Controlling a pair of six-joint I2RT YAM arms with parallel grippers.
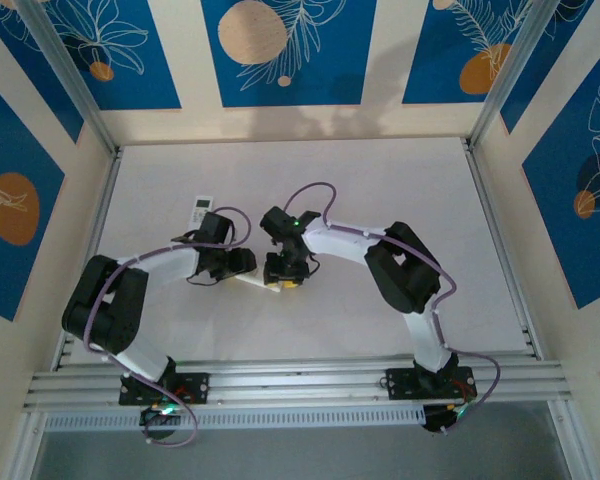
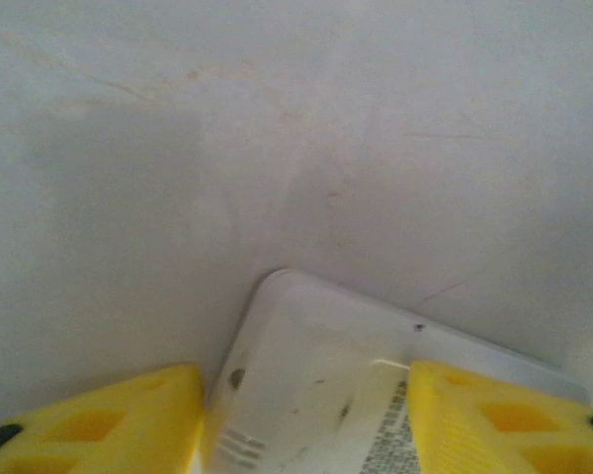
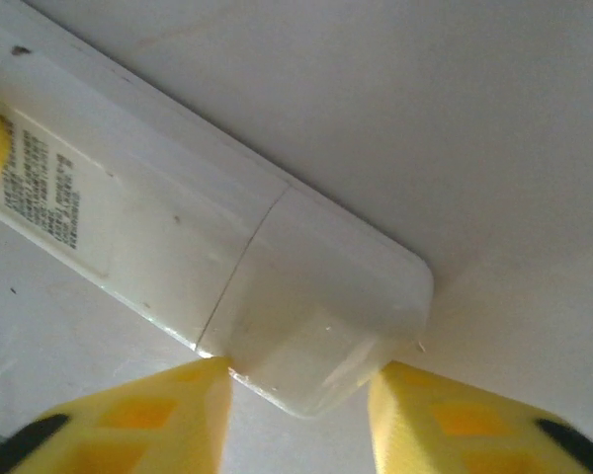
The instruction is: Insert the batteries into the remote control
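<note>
A white remote control [image 1: 261,284] lies back side up on the table between my two grippers. My left gripper [image 2: 306,425] straddles its labelled end [image 2: 316,365]. One yellow finger [image 2: 109,420] sits at the remote's edge and the other [image 2: 504,415] overlaps its back, so I cannot tell whether they clamp it. My right gripper [image 3: 296,395] stands open around the other end of the remote [image 3: 178,217], its tips beside the closed battery cover [image 3: 326,296]. The batteries are out of view.
A second, smaller white remote with a display [image 1: 202,209] lies on the table behind the left arm. Metal rails [image 1: 300,380] run along the near edge, and patterned walls enclose the white table [image 1: 380,180] on three sides.
</note>
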